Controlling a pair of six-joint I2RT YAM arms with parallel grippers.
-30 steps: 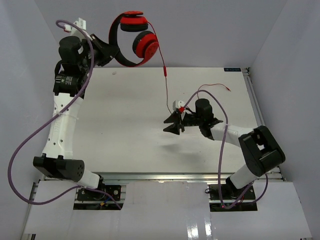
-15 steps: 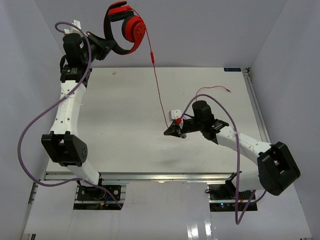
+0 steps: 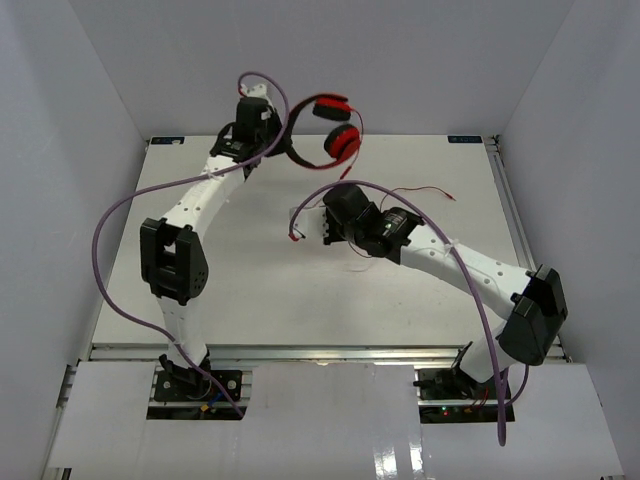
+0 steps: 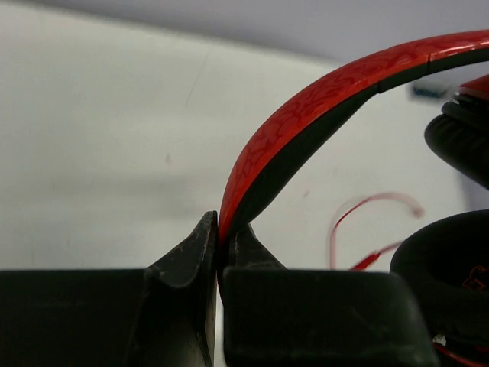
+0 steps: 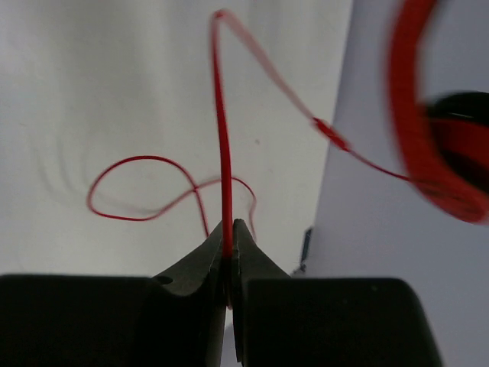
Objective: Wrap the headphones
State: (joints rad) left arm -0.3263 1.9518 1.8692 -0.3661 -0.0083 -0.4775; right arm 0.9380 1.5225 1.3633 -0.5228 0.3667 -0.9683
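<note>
Both grippers are clenched: the left gripper (image 4: pixel 218 241) pinches the headband (image 4: pixel 306 107) of the headphones (image 3: pixel 336 128), and the right gripper (image 5: pixel 229 243) nips their thin red cable (image 5: pixel 221 138). The headphones hang lifted over the far edge of the table (image 3: pixel 250 290), with slack cable looping on its surface.

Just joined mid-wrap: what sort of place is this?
Likely a lab robot cell: white table, plain grey walls boxing it in, arm bases bolted along its near edge.

The headphones (image 4: pixel 321 92) have a glossy, crackle-textured red band, matt black lining and pads.
</note>
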